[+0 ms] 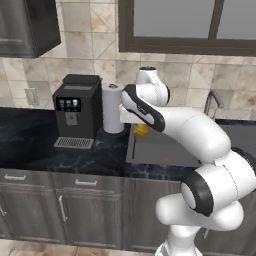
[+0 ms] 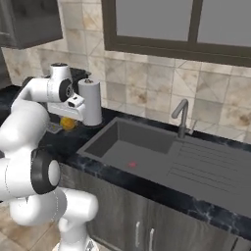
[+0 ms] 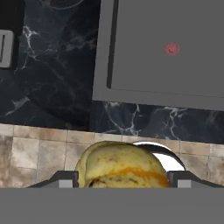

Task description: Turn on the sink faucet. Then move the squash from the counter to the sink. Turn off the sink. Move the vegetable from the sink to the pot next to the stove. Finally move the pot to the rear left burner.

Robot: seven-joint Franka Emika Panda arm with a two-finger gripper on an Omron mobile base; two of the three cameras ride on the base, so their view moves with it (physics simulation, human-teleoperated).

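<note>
The yellow mottled squash (image 3: 122, 164) sits between my two finger tips, which press against its sides, so my gripper (image 3: 124, 179) is shut on it. From the base views the squash (image 1: 142, 130) (image 2: 67, 123) shows just under my hand, held in the air in front of the counter's front edge. The dark grey basin and its red drain mark (image 3: 172, 48) lie to one side below the hand. The sink faucet (image 1: 212, 102) (image 2: 181, 116) stands at the rear of the sink. I see no water stream.
A black coffee machine (image 1: 75, 112) and a white paper towel roll (image 1: 113, 107) (image 2: 90, 103) stand on the black marble counter (image 1: 30, 145) left of the sink. The ribbed drainboard (image 2: 206, 164) extends to the right. Tiled backsplash rises well beyond my hand.
</note>
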